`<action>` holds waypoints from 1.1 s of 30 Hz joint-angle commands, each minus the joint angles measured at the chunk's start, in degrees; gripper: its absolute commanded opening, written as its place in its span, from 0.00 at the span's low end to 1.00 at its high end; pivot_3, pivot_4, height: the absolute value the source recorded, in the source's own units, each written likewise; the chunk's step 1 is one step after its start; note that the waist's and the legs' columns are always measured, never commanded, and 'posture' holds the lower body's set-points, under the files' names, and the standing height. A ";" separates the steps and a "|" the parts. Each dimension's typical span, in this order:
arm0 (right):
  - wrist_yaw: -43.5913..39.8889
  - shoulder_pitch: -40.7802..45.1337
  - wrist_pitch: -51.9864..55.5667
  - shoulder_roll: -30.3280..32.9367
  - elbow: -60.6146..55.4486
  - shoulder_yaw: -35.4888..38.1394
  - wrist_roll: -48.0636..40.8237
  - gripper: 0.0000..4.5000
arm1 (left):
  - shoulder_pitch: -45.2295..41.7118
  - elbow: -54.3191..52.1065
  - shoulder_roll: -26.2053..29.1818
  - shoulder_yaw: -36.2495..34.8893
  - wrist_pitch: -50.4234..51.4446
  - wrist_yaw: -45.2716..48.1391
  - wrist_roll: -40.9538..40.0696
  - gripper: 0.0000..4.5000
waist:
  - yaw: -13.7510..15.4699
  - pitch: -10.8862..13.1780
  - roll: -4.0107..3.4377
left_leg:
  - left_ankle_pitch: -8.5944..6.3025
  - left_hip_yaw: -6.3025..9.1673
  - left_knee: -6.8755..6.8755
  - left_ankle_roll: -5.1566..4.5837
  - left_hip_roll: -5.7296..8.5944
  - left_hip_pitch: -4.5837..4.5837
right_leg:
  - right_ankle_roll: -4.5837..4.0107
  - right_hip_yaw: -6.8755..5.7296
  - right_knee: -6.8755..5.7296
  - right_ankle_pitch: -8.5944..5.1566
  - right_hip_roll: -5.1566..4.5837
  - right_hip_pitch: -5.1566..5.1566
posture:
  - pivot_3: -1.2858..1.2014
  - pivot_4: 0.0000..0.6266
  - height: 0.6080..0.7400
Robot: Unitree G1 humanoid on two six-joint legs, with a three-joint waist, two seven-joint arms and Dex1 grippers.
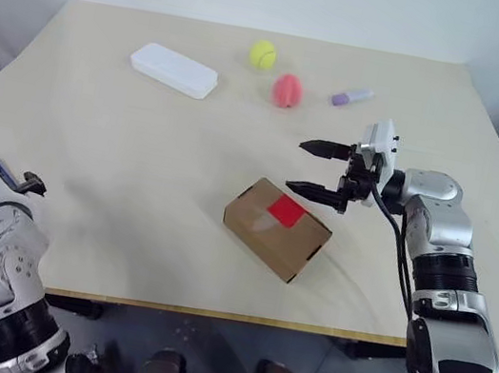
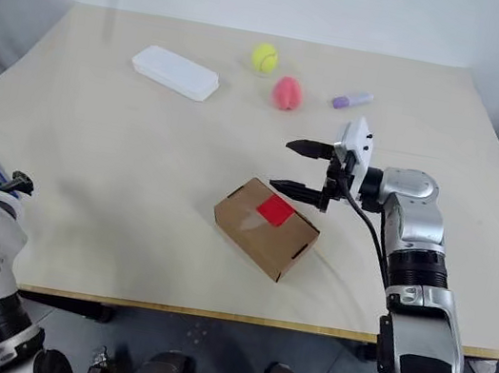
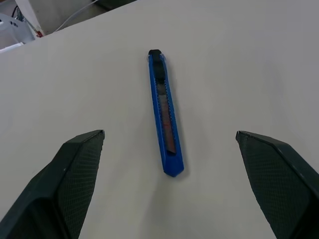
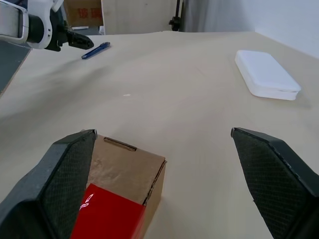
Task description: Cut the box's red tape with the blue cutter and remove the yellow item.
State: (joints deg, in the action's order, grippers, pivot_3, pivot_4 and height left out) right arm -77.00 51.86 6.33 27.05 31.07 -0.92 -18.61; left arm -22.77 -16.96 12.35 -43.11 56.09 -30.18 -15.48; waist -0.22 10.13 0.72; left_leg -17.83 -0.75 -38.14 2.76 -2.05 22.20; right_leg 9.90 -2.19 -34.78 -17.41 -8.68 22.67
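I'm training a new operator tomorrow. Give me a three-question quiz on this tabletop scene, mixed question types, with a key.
1. True or false: the blue cutter is clamped in the left gripper.
2. Multiple choice: the red tape sits on
A. the white case
B. the box
C. the tennis ball
3. Fill in: the right gripper hovers with its jaws ____ just above the box.

Key:
1. False; the cutter lies flat on the table, between the left gripper's open jaws and untouched.
2. B; it is on the box's top face.
3. Open; nothing is held.
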 commanded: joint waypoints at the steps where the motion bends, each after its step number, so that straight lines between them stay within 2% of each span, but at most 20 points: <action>1: 0.58 0.76 -0.46 0.07 -2.28 1.07 -0.84 1.00 | -2.28 4.20 2.55 -1.94 -0.53 -1.09 1.85 1.00 | -0.01 0.00 0.00 | 0.00 -0.01 0.00 0.00 0.00 0.00 | 0.00 0.00 0.01 0.00 0.00 0.00 | 0.52 0.24 1.00; 10: 1.27 0.82 -0.71 0.15 -2.09 0.87 -0.38 1.00 | -3.99 15.32 7.31 -1.19 -0.67 2.53 2.62 1.00 | -0.19 0.00 0.00 | 0.00 -0.01 0.07 0.06 -0.01 -0.02 | 0.01 -0.05 -0.07 0.01 -0.01 0.06 | 0.52 0.24 1.00; 15: 2.00 0.99 -0.84 0.21 -2.12 0.68 0.13 1.00 | -5.52 18.12 7.99 -1.65 -0.25 2.68 2.29 0.74 | -0.25 0.00 0.00 | 0.00 -0.01 0.06 0.07 -0.01 -0.07 | 0.01 -0.05 -0.16 0.01 -0.01 0.05 | 0.52 0.24 1.00; 22: 2.39 0.80 -0.62 0.89 -2.50 0.60 0.61 1.00 | -4.73 16.93 7.35 -1.45 2.42 2.24 2.91 0.74 | -0.36 0.00 -0.01 | 0.01 -0.02 0.07 0.09 -0.01 -0.10 | 0.01 -0.05 -0.21 0.01 -0.02 0.05 | 0.52 0.24 1.00; 25: 2.43 0.83 -0.51 1.05 -2.62 0.71 0.73 1.00 | -3.37 15.35 7.05 -0.78 4.05 2.21 3.61 0.63 | -0.57 0.00 -0.01 | 0.00 -0.02 0.08 0.10 -0.01 -0.10 | 0.01 -0.05 -0.21 0.01 -0.02 0.05 | 0.52 0.24 1.00; 33: 2.54 1.62 -0.74 1.01 -2.24 0.59 1.27 1.00 | -1.98 12.48 5.37 -2.22 5.09 1.68 3.84 0.10 | -1.59 -0.01 -0.02 | -0.02 -0.03 0.12 0.12 -0.04 -0.15 | 0.01 -0.05 -0.22 0.01 -0.02 0.05 | 0.52 0.24 1.00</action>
State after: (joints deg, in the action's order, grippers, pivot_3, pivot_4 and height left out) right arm -74.37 51.87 6.24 27.30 30.74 -0.92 -16.97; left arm -26.56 -4.44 18.51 -43.98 59.30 -27.80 -12.88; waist -1.81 10.12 0.71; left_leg -17.85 -0.78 -38.01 2.89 -2.09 22.04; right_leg 9.91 -2.24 -35.01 -17.40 -8.70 22.72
